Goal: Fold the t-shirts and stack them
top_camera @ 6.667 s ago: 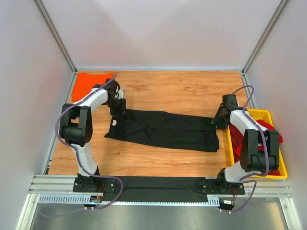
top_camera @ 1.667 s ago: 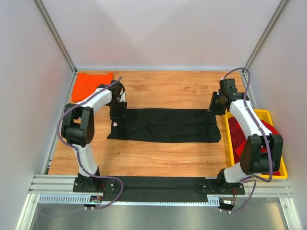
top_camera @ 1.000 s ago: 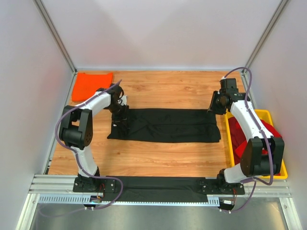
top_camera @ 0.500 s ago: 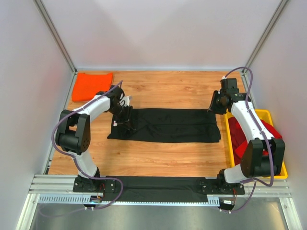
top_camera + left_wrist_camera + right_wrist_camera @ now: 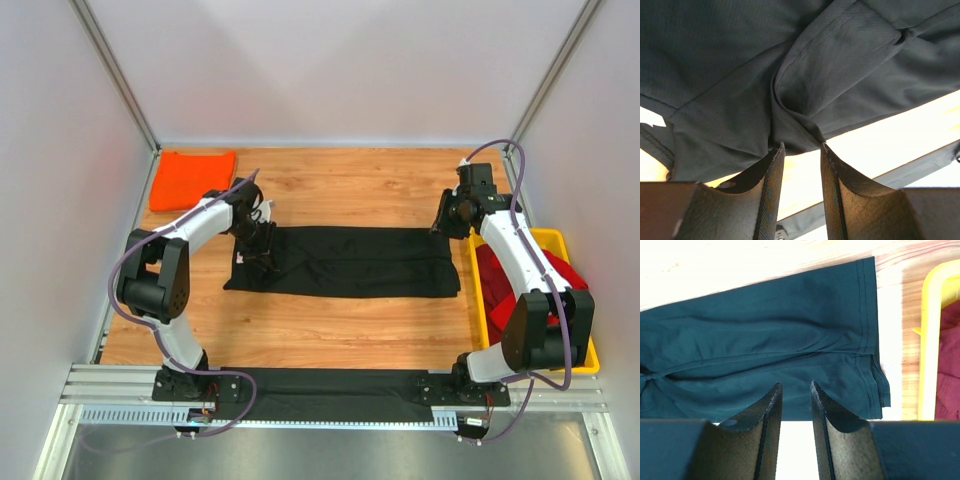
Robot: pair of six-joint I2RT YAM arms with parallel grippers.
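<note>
left claw [image 5: 797,150] shifted rightward, part open above black t-shirt [image 5: 350,262].

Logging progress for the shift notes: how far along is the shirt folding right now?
Done: the orange t-shirt lies folded at the far left corner. In hand: the black t-shirt is spread as a long band mid-table, the left pincer at its left end with a fold of cloth at its fingertips, the right pincer open above its right end. Left: the red t-shirts sit heaped in the yellow tray.
</note>
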